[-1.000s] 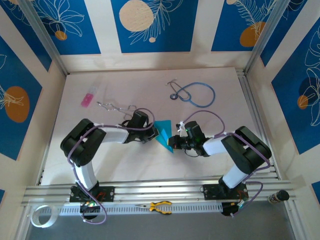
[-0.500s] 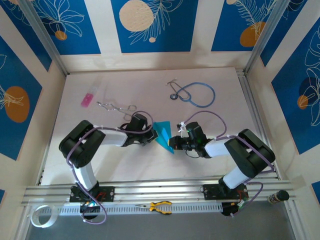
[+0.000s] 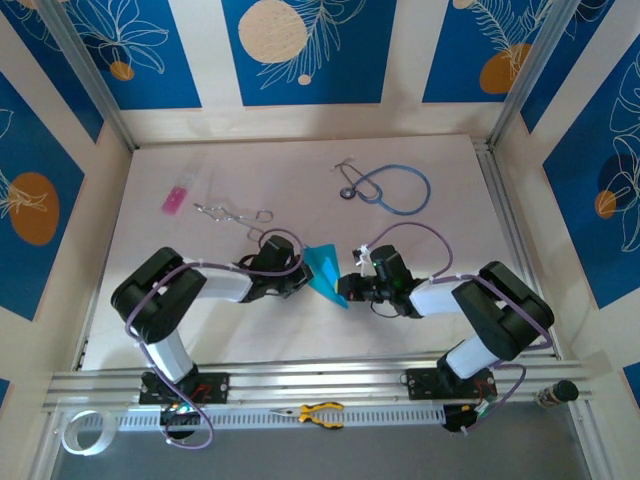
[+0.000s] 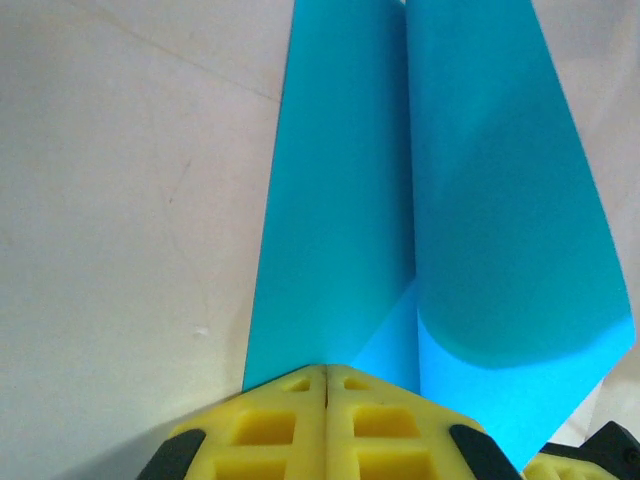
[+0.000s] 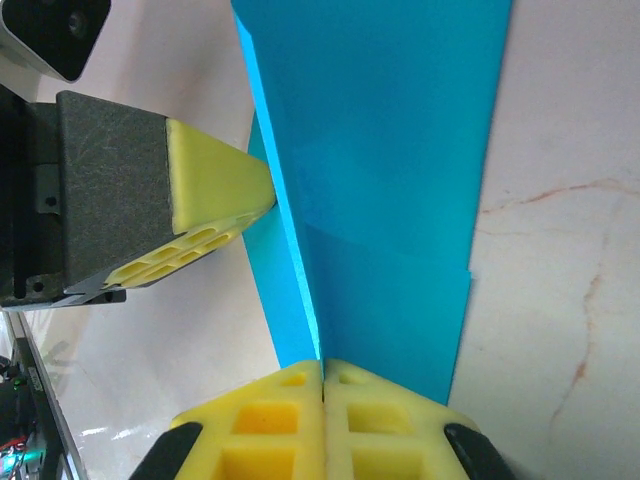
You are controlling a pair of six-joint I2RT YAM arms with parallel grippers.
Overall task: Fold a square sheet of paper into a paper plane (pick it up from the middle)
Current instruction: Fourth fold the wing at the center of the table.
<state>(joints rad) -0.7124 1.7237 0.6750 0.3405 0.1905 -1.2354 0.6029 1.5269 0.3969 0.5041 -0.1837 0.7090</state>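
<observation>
Paper (image 3: 326, 268), blue and folded, lies in the middle of the table (image 3: 250, 335), between our two arms. Its long crease runs straight away from the right gripper (image 5: 322, 365), whose closed tips sit at its near end. The left gripper (image 4: 327, 372), closed too, touches its left side. Each one pinches it.

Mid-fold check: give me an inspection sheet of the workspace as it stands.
Surface: pale table, flat, lightly veined.
Job's things: blue paper, folded into a narrow angular shape, between the two grippers.
Clutter: stethoscope, pink rectangle and wire tool on the far side; pliers on the near rail.
Grippers: left gripper shut, tip at the paper's edge; right gripper shut on the paper's fold.
Cables: purple cables looped along both arms, off the paper.
Surroundings: blue floral panels.
</observation>
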